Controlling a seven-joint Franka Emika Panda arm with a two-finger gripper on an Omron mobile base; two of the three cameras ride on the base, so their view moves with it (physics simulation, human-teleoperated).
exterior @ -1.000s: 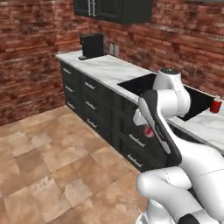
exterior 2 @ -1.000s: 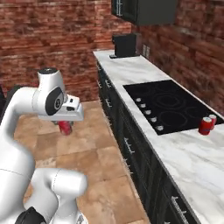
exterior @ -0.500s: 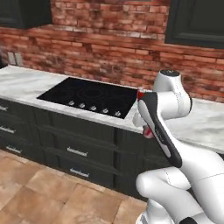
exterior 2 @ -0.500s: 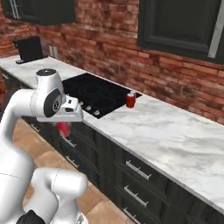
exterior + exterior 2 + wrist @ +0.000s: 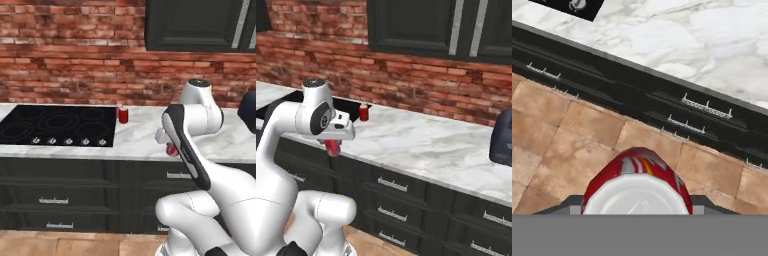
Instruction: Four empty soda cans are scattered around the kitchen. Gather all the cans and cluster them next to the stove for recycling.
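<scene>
A red soda can with pale markings and a silver-white end; a second red can beside the black glass stove with thin grey burner rings. White, grey-veined marble counter, dark drawer fronts, red-brown brick wall, tan tiled floor.

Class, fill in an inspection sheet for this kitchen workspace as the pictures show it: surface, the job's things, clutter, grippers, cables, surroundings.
Surface: white marble counter over dark drawers.
Job's things: one soda can on the counter, upright beside the right edge of the stove; whether a second stands behind it cannot be told. Another held can hangs over the tiled floor in front of the drawers.
Clutter: a dark appliance on the counter, far right.
Grippers: gripper shut on the held can.
Cables: nothing seen.
Surroundings: red brick wall, dark upper cabinets, brown tiled floor.
</scene>
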